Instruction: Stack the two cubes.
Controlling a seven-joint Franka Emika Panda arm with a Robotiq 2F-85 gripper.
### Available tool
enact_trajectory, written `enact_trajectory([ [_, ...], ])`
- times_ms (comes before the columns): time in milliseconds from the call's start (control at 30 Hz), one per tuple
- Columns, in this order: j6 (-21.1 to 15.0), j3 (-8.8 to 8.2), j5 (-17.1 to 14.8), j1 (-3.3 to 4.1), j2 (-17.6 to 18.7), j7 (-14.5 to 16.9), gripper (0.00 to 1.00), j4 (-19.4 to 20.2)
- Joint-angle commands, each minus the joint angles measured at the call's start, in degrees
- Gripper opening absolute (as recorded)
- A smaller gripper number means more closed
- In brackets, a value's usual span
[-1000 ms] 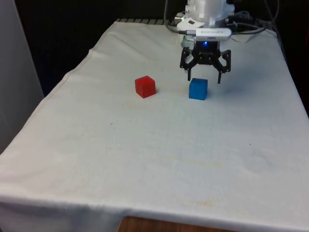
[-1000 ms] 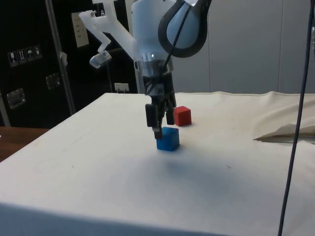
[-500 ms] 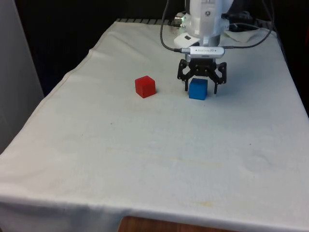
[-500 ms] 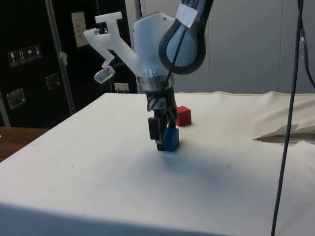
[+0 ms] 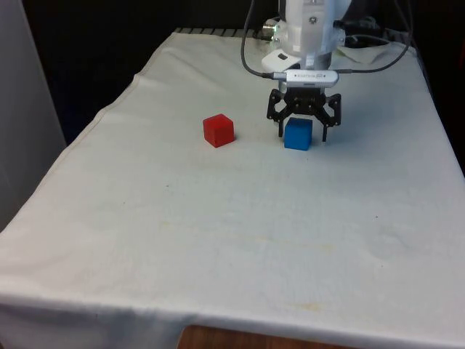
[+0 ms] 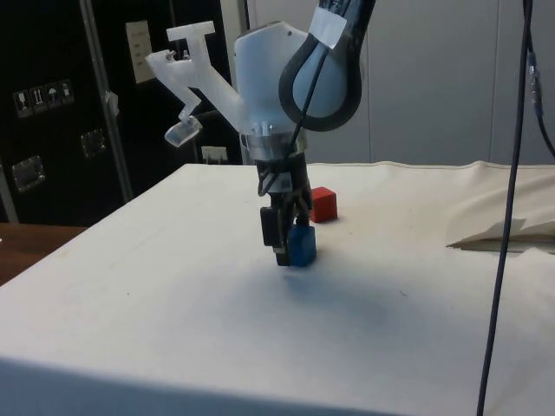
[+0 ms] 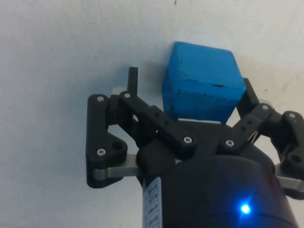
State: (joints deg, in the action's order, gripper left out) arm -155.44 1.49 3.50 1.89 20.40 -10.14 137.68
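My tool (image 5: 302, 133) straddles the blue cube (image 5: 298, 134) on the bench (image 5: 218, 218), fingers spread, one side clearly not touching (no readable writing); red cube (image 5: 219, 130) sits left.

White cloth (image 5: 218, 240) covers the whole table, faint yellowish stains toward the near edge in the front view. A bit of bare wood (image 5: 240, 340) shows under the hem. Cloth bunches into folds (image 6: 503, 232) at the side view's right. Dark cabinets (image 6: 52, 104) behind (small labels, metal handles), pale wall panels (image 6: 434, 78) next to them.
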Motion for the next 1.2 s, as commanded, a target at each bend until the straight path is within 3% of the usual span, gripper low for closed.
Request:
enact_trajectory([
  [0,-0.11,-0.06,0.11,0.06,-0.06,-0.11,1.0,0.06],
  [100,-0.06,-0.06,0.11,0.06,-0.06,-0.11,1.0,0.0],
  [167,0.0,0.0,0.0,0.0,0.0,0.0,0.9,0.0],
  [200,0.0,-0.06,0.11,0.06,0.0,-0.11,0.9,0.0],
  [267,0.0,-0.06,0.11,0.06,0.0,-0.11,0.69,0.0],
  [300,0.0,-0.06,0.11,0.06,0.0,-0.11,0.45,0.0],
  [433,0.0,-0.06,0.11,0.06,0.0,-0.11,0.03,0.0],
  [800,0.0,0.0,0.0,0.0,-0.06,0.0,0.01,-0.06],
  [867,1.95,-0.06,0.17,0.06,-2.41,0.0,0.01,0.17],
  [1167,5.67,0.06,0.29,0.11,-6.25,0.17,0.01,0.34],
])
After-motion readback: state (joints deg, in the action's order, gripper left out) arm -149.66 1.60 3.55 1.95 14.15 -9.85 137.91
